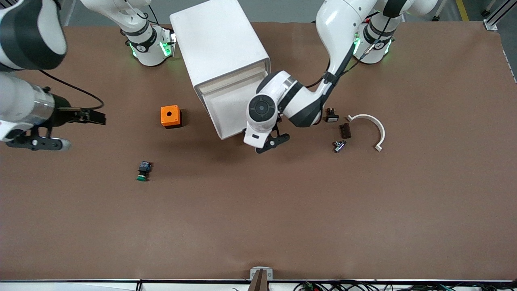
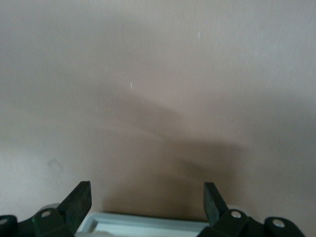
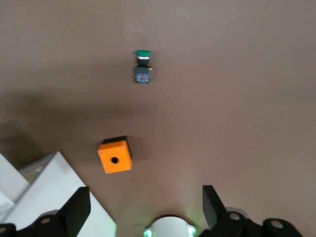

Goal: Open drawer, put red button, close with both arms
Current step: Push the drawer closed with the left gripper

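The white cabinet (image 1: 220, 44) stands between the two arm bases, and its drawer (image 1: 232, 111) is pulled out toward the front camera. My left gripper (image 1: 272, 143) hangs open at the drawer's front edge. In the left wrist view the drawer's white rim (image 2: 148, 224) lies between the spread fingers of the left gripper (image 2: 146, 190), and nothing is gripped. My right gripper (image 1: 38, 142) waits open and empty, high over the right arm's end of the table; the right wrist view shows the right gripper (image 3: 144, 190) well above the table. The red button is out of view.
An orange box with a hole (image 1: 170, 116) (image 3: 115, 156) sits beside the cabinet toward the right arm's end. A green-capped button (image 1: 143, 171) (image 3: 142, 64) lies nearer the front camera. Toward the left arm's end lie a black button (image 1: 332, 116), a brown piece (image 1: 345, 130), a metal part (image 1: 339, 145) and a white curved clip (image 1: 369, 127).
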{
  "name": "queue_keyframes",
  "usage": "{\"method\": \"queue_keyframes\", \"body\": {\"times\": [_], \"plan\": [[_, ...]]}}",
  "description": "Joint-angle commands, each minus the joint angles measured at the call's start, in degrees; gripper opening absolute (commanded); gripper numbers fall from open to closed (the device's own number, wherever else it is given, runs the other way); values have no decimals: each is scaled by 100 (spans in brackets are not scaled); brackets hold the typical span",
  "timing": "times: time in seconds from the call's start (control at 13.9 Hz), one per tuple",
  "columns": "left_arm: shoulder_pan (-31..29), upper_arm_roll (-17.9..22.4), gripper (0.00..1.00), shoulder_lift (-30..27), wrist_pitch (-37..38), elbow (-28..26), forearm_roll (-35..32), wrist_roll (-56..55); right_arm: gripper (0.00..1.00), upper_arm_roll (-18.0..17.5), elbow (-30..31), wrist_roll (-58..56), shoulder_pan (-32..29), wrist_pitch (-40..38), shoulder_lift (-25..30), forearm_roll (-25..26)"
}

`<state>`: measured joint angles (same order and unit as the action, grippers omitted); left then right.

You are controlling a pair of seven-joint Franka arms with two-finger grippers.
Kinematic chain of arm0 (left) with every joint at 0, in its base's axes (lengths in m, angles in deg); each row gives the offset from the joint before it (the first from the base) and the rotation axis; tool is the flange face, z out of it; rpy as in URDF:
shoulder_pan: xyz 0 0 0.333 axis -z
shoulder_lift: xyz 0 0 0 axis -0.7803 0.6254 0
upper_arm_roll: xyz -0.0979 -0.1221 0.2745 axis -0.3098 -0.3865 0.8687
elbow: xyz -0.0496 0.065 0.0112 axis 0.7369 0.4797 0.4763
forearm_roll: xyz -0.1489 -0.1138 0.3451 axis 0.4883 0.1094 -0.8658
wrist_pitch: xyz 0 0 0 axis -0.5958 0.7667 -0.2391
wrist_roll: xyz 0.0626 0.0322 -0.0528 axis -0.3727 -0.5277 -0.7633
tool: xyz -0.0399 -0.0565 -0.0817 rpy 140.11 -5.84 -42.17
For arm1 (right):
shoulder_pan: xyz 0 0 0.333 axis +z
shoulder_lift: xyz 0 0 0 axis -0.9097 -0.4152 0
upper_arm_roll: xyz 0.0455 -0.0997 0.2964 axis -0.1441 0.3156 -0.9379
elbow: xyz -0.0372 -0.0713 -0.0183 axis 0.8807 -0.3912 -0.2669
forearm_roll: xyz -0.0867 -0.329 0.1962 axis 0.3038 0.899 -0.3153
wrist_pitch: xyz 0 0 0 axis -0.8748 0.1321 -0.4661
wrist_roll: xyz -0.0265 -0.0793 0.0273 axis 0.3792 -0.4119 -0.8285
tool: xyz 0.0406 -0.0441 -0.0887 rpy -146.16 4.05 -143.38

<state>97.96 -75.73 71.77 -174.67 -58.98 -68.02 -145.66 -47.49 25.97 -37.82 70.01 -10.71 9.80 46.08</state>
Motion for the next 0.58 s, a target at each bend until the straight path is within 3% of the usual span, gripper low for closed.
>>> {"method": "queue_keyframes", "body": {"times": [0.0,0.22,0.5], "plan": [[61,-296,100,-130,-38,-176,73,-400,100,-131,-103,-912,-627,-81,74,108],[69,-683,100,-130,-29,-185,73,-882,100,-123,-183,-1099,-998,-89,74,108],[96,-1044,100,-130,-29,-185,73,-1419,100,-140,-463,-783,-990,-256,39,170]]}}
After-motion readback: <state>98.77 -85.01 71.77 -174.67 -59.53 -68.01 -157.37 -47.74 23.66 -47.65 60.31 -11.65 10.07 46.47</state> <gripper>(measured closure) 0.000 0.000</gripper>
